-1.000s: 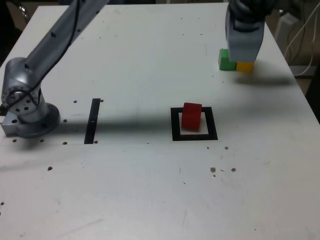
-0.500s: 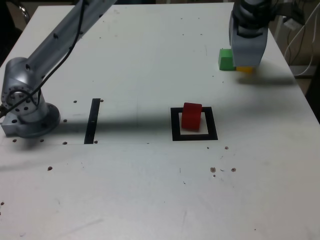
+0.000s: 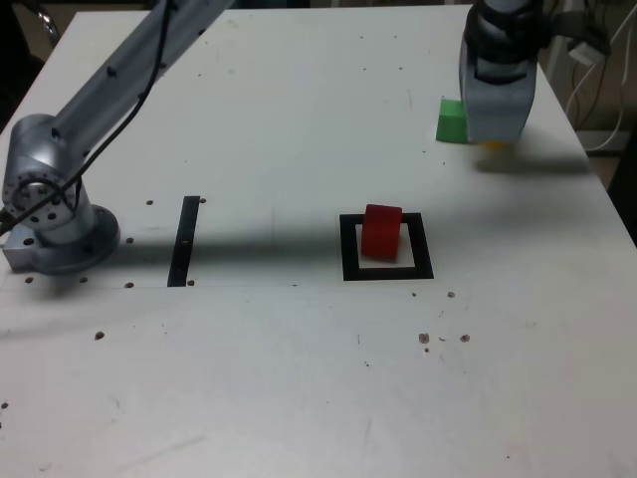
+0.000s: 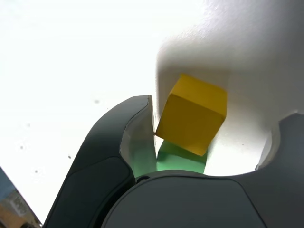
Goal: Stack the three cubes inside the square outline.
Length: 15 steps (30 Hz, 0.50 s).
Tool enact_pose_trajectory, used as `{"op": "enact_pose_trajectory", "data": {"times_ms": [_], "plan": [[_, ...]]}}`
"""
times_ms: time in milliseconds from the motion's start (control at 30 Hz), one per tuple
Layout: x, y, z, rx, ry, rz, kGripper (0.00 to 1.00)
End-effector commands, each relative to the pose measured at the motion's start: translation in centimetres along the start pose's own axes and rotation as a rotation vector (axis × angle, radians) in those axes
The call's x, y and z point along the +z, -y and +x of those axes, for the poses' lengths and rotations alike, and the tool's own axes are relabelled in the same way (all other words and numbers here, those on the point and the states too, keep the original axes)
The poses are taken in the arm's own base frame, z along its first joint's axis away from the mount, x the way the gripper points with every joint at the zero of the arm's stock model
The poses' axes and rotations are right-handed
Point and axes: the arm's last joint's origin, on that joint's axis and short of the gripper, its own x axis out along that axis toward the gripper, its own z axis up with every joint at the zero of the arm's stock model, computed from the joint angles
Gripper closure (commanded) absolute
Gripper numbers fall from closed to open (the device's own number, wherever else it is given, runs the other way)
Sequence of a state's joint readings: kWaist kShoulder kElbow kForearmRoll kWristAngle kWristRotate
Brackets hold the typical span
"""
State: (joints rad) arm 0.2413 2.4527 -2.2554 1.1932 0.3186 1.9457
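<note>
The red cube (image 3: 380, 231) stands inside the square outline (image 3: 348, 261) near the table's middle. At the far right in the exterior view, the green cube (image 3: 451, 120) sits against the yellow cube (image 3: 495, 145), of which only a sliver shows under my gripper (image 3: 495, 134). In the wrist view the yellow cube (image 4: 192, 116) sits between the dark fingers of my gripper (image 4: 218, 111), which is open. One finger is close to a cube edge and a gap shows at the other. The green cube (image 4: 180, 159) peeks out behind the yellow one.
A narrow black strip (image 3: 185, 239) lies on the exterior view's left, near the arm's base (image 3: 50, 214). The table's right edge runs close behind the gripper, with cables (image 3: 587, 60) beyond it. Small dark specks dot the white tabletop.
My gripper has come down over the yellow cube, which showed plainly beside the green one before and is now almost hidden. The red cube has not moved.
</note>
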Motion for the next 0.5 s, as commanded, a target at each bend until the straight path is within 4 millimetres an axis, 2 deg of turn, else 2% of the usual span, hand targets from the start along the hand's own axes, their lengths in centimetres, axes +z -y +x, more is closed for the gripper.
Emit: {"op": "enact_pose_trajectory", "data": {"times_ms": [0, 200, 467], "plan": [[-0.01, -0.29, 0.18, 0.009, -0.002, 0.019, 0.18], [0.02, -0.55, 0.46, 0.021, 0.015, 0.066, 0.20], [0.18, -0.84, 0.96, 0.066, 0.101, 0.056, 0.38]]}}
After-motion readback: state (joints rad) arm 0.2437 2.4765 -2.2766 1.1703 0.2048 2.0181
